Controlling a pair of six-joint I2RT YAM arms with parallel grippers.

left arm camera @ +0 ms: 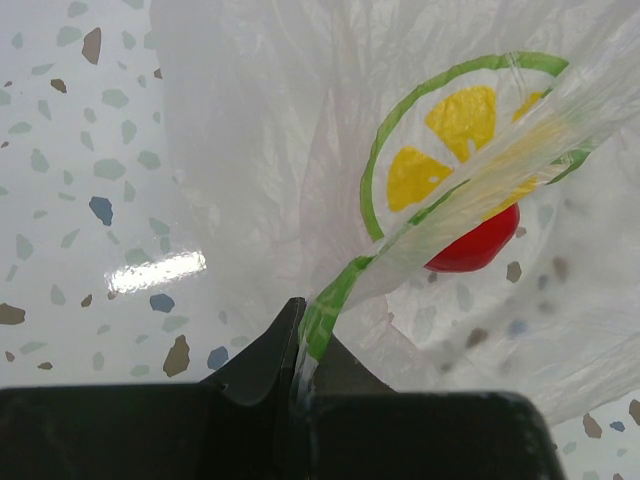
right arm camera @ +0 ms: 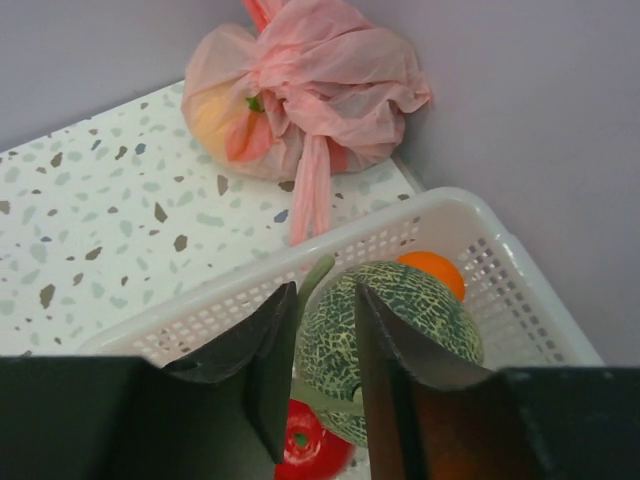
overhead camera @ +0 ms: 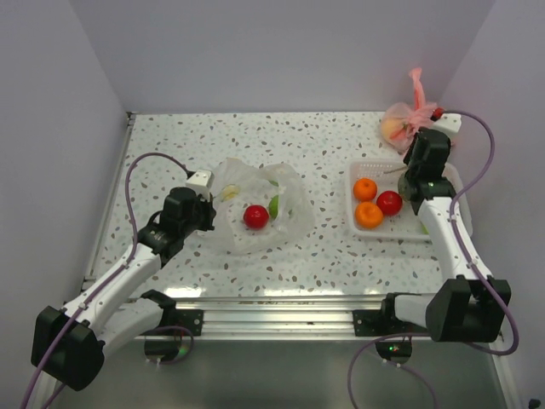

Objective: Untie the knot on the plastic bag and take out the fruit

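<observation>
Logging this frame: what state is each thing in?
plastic bag: mouth open
red fruit: inside plastic bag
green fruit: inside plastic bag
left claw: shut on plastic bag
right claw: straddling melon over basket, grip unclear
basket: partly filled, at least three oranges inside
pink bag: knotted shut

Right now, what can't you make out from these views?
Knot: not visible; the bag lies crumpled, folds may hide it, top view.
Fruit left inside: red fruit and green fruit show; folds could cover more.
Melon: the right arm hides it from above; in the right wrist view, unclear whether the right gripper grips it.
Left wrist: left gripper pinches bag, which fills the view.
</observation>
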